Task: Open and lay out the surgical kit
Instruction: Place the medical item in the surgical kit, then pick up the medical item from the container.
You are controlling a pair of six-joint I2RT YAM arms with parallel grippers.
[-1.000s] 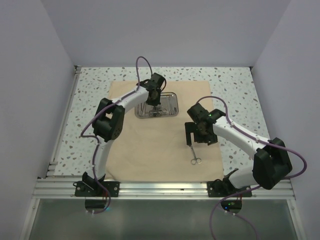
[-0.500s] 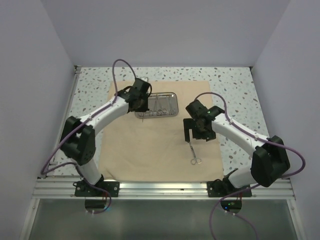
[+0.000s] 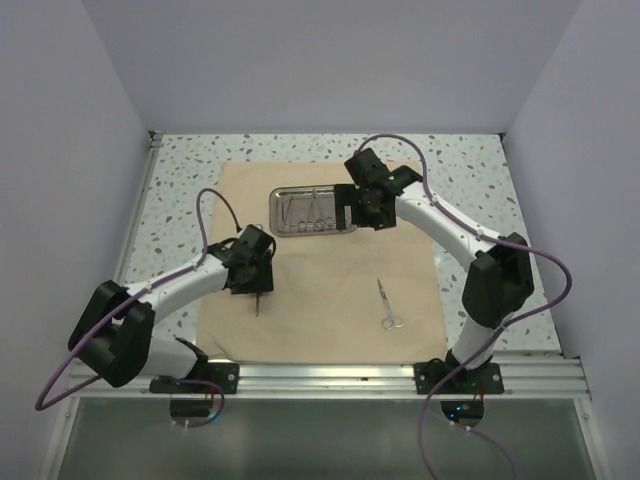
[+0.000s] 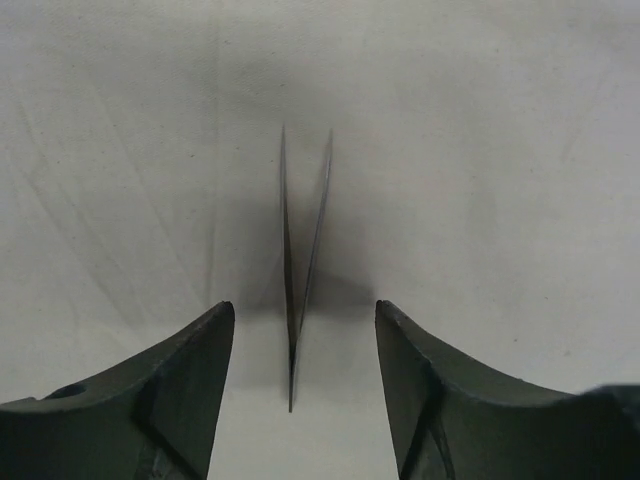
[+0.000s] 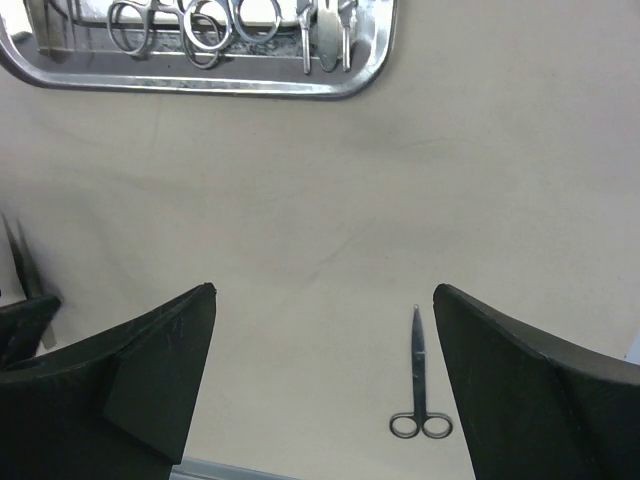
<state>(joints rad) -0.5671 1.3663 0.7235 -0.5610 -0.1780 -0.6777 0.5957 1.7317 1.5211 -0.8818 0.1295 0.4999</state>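
The tan cloth (image 3: pixel 320 290) lies spread flat on the table. On its far part sits the steel tray (image 3: pixel 312 233), with several ring-handled instruments (image 5: pixel 190 20) in it. My left gripper (image 3: pixel 256 288) hangs low over the cloth's near left part. It is open, and thin silver tweezers (image 4: pixel 300 250) lie on the cloth between its fingers (image 4: pixel 190 390) without touching either. My right gripper (image 3: pixel 358 210) hovers open and empty above the tray's right end. A pair of scissors (image 3: pixel 388 305) lies alone on the cloth's near right part, also seen in the right wrist view (image 5: pixel 420 385).
Speckled tabletop (image 3: pixel 180 190) surrounds the cloth, and white walls close in on three sides. A metal rail (image 3: pixel 320 375) runs along the near edge between the arm bases. Purple cables loop above both arms.
My left arm carried the tweezers from the tray to the cloth's near left part and opened over them. My right arm moved from the right part of the cloth up to the tray's right end.
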